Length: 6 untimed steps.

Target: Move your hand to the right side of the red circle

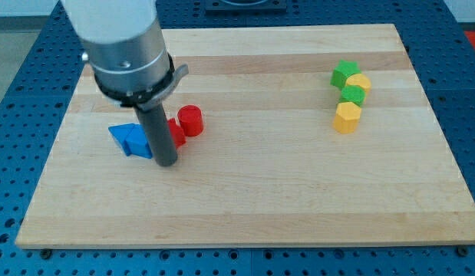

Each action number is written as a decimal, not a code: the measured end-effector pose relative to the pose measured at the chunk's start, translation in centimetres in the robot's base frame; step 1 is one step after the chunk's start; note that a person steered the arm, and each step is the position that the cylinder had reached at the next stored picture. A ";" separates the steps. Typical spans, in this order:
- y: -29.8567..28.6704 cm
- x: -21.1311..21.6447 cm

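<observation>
My tool is a straight dark rod with no jaws to open or close, so it grips nothing. It hangs from a wide grey cylindrical housing [118,38] in the upper left of the frame. My tip [167,164] rests on the counter [252,192] in the left half of the picture, slightly below the middle height.

Just to the view's left of the rod lie blue blocks [130,139], low and angular, one with a pointed triangular end facing the view's left; the rod covers their right edge, so I cannot tell whether it touches them. Behind the rod, on its right side, a second red block [176,132] peeks out, its shape mostly hidden.

The red circle [190,120], a short upright cylinder, stands just up and to the view's right of the rod, close to that hidden red piece. My tip sits below and to the view's left of the red circle, not on its right side.

Well apart, in the upper right of the frame, four blocks form a short column: a green block [344,73] at the top, a yellow rounded one [361,83] just right of it, a second green one [353,95] below, and a yellow hexagon-like block [347,117] lowest.

The counter is a pale wooden board lying on a blue perforated surface [14,115].
</observation>
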<state>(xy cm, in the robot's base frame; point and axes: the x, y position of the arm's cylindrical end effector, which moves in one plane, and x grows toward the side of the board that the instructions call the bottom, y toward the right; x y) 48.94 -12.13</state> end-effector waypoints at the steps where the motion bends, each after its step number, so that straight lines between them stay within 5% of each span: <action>1: 0.8 -4.3; 6: 12.9 -8.3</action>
